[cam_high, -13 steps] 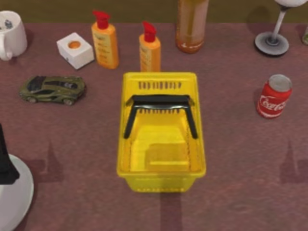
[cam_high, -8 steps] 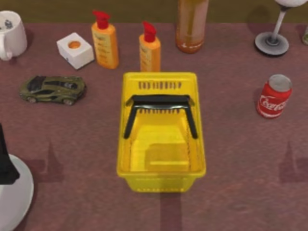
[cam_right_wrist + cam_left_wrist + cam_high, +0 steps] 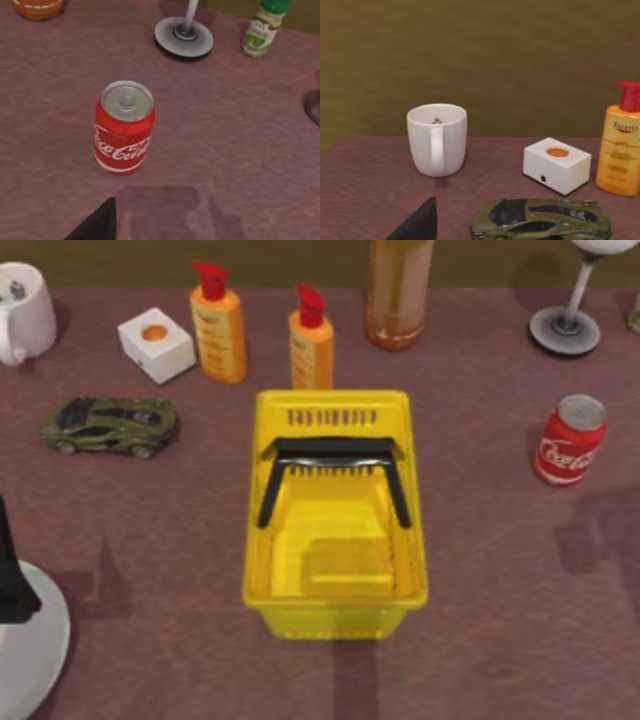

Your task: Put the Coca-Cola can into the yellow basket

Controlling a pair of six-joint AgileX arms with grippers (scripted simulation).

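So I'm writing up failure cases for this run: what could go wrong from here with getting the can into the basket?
The Coca-Cola can stands upright and free near the table's right edge; a sideways nudge on approach might tip it or roll it off. The black handle lies across the yellow basket, so a drop there could bounce out. The stemmed stand close behind may snag the arm.

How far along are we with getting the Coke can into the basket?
Nothing is done yet. The Coca-Cola can stands upright on the table's right side, apart from the yellow basket, which holds nothing. In hand: the right wrist view looks down on the can from close by, but only the left gripper shows in the top view. Left to do: grasp the can, carry it over and release it in the basket.
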